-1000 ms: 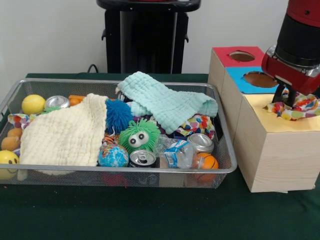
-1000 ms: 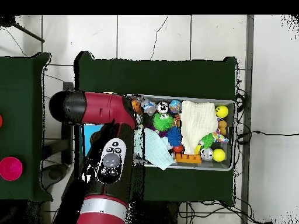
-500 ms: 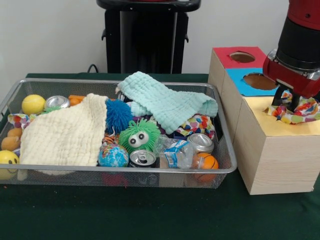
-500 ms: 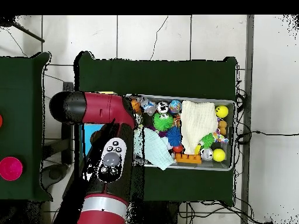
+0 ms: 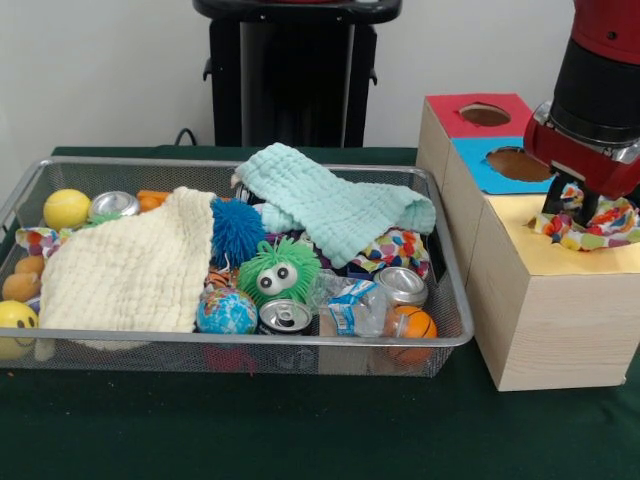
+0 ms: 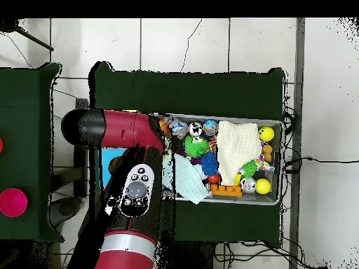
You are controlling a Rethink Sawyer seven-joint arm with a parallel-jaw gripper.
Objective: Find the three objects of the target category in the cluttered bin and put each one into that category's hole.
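Front view: arm at right edge of frame, gripper (image 5: 579, 205) down over the yellow top (image 5: 560, 250) of the wooden box (image 5: 545, 310), right side of frame. Gripper sits in a dotted multicolour cloth (image 5: 600, 222) bunched on the yellow top; fingers dark and partly hidden by the cloth, so cannot tell whether it is clamped on the cloth or let go. Behind the yellow section, a blue section with a hole (image 5: 515, 160), and a red section with a hole (image 5: 484, 113) further up the frame.

Wire bin (image 5: 250, 342) fills left and centre of frame on the green desk (image 5: 300, 430). In the bin: cream cloth (image 5: 130, 270) at left, mint cloth (image 5: 335, 205) draped across the upper middle, another dotted cloth (image 5: 395, 248) peeking out under its right end. Blue spiky ball (image 5: 237, 230) between the two big cloths; green fuzzy toy (image 5: 277, 272) with eyes just below it. Along the lower rim: globe ball (image 5: 226, 312), can (image 5: 285, 316), crumpled clear bottle (image 5: 350, 305), second can (image 5: 403, 284), small basketball (image 5: 412, 325). Left end: yellow ball (image 5: 66, 208), can (image 5: 113, 204), smiley ball (image 5: 15, 322) in the lower-left corner.

Overhead view: arm (image 6: 133, 196) covers the box at left of centre; bin (image 6: 277, 199) to its right, the gripper itself hidden under the arm.
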